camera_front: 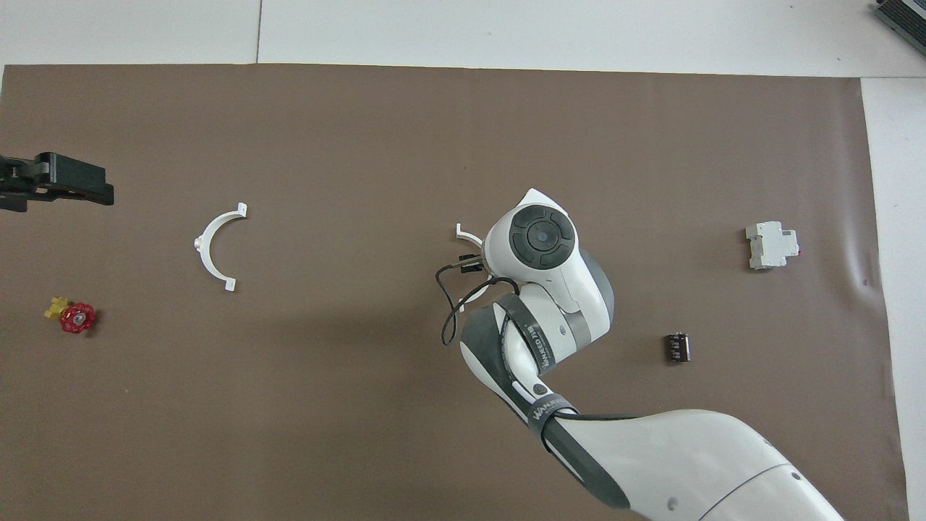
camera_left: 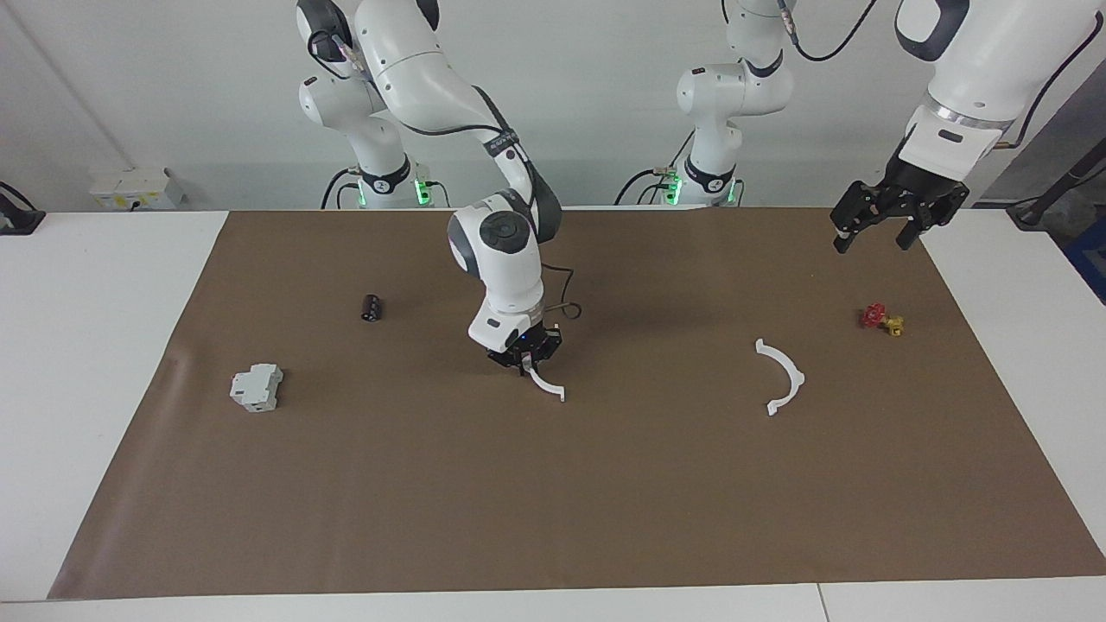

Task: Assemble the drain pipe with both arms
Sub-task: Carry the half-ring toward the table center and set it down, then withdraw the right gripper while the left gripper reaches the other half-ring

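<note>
Right gripper [camera_left: 527, 367] clamps half-ring [camera_left: 548, 388], so you can carry it toward other half-ring [camera_left: 780, 377]; left gripper [camera_left: 873, 235] waits wide open.

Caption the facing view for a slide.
Right hand shut on one half-ring over the brown mat; second half-ring lies apart; left hand waits open.

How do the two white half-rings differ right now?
The half-ring near the table's middle is clamped in the right gripper, its jaws shut on its middle. The other half-ring lies free on the mat toward the left arm's end. The held one is largely hidden under the arm in the overhead view; the free one shows its whole arc. Both are thin white arcs with small tabs.
</note>
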`<action>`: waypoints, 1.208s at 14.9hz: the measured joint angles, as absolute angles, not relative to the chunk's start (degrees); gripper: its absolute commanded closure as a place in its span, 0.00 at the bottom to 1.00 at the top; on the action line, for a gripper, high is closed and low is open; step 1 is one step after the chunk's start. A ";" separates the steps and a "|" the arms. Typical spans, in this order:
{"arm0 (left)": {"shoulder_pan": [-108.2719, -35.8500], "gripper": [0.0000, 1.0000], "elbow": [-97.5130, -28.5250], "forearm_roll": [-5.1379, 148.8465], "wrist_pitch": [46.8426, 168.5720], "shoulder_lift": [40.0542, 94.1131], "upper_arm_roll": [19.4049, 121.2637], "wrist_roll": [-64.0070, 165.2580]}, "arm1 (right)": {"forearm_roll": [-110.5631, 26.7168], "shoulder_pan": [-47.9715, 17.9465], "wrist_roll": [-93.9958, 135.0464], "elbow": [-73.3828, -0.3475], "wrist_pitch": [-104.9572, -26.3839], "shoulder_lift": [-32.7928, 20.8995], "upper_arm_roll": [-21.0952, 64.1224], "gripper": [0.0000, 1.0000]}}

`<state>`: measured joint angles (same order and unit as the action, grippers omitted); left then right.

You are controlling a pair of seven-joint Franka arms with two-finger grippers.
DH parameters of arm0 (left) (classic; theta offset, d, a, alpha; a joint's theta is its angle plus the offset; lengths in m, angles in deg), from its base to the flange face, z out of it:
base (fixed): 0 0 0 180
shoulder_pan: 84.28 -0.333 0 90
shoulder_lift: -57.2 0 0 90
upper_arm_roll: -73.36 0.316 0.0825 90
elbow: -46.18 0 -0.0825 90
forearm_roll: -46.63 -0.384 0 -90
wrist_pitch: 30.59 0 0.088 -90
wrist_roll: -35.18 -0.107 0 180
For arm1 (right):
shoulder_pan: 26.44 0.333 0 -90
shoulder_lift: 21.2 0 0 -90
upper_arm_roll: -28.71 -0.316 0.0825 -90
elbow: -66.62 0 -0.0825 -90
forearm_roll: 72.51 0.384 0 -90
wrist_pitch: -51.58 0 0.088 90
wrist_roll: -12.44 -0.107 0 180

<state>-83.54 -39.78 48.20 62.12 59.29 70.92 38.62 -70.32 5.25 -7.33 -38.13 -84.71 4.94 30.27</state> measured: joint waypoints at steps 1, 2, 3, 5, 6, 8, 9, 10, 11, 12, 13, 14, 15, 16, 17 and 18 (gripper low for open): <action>-83.54 0.00 -39.79 48.20 62.13 59.27 70.92 38.62 | -70.32 5.41 -7.45 -38.30 -84.71 4.94 30.27 0.00; -83.54 0.00 -39.79 48.20 62.13 59.26 70.92 38.61 | -70.32 5.51 -7.79 -38.40 -84.71 4.94 30.27 0.00; -83.53 0.00 -39.80 48.20 62.14 59.25 70.91 38.61 | -70.33 5.53 -8.27 -38.42 -84.71 4.94 30.27 0.00; -83.53 0.00 -39.80 48.20 62.19 59.24 70.91 38.61 | -70.34 5.53 -8.52 -38.33 -84.72 4.91 30.30 0.00; -83.53 0.00 -39.86 48.20 62.55 59.23 70.91 38.61 | -70.34 5.50 -8.62 -38.12 -84.73 4.73 30.39 0.00; -83.54 0.00 -40.76 48.20 64.58 59.12 70.93 38.61 | -70.34 5.20 -8.97 -37.51 -84.53 3.16 31.30 0.00; -83.54 0.00 -42.00 48.20 66.45 58.91 70.95 38.61 | -70.34 4.34 -9.15 -37.26 -83.42 1.58 31.86 0.00; -83.54 0.00 -43.80 48.20 69.04 58.63 70.96 38.61 | -70.36 2.66 -9.16 -37.04 -81.54 -0.36 32.21 0.00; -83.55 0.00 -46.22 48.20 72.16 58.19 70.96 38.61 | -70.47 0.28 -9.15 -36.85 -79.01 -2.54 32.34 0.00; -83.55 0.00 -49.15 48.20 75.44 57.57 70.96 38.61 | -70.65 -2.47 -8.96 -36.70 -76.04 -4.73 32.38 0.00; -83.56 0.00 -52.22 48.20 78.72 56.89 70.98 38.62 | -70.73 -5.31 -8.11 -36.42 -72.68 -6.72 32.41 0.00; -83.57 0.00 -55.19 48.20 81.75 56.21 71.01 38.62 | -70.76 -8.10 -6.78 -36.04 -69.23 -8.42 32.45 0.00; -83.57 0.00 -57.58 48.20 84.01 55.77 71.03 38.62 | -70.77 -10.61 -5.37 -35.75 -66.36 -9.74 32.48 0.00; -83.57 0.00 -59.63 48.20 86.00 55.59 71.01 38.62 | -70.79 -13.09 -3.93 -35.59 -63.87 -10.84 32.50 0.00; -83.57 0.00 -61.49 48.20 87.94 55.60 71.01 38.64 | -70.81 -15.38 -2.49 -35.53 -61.81 -11.65 32.50 0.00; -83.57 0.00 -63.37 48.20 89.95 55.69 71.03 38.65 | -70.83 -17.47 -1.09 -35.50 -60.18 -12.29 32.52 0.00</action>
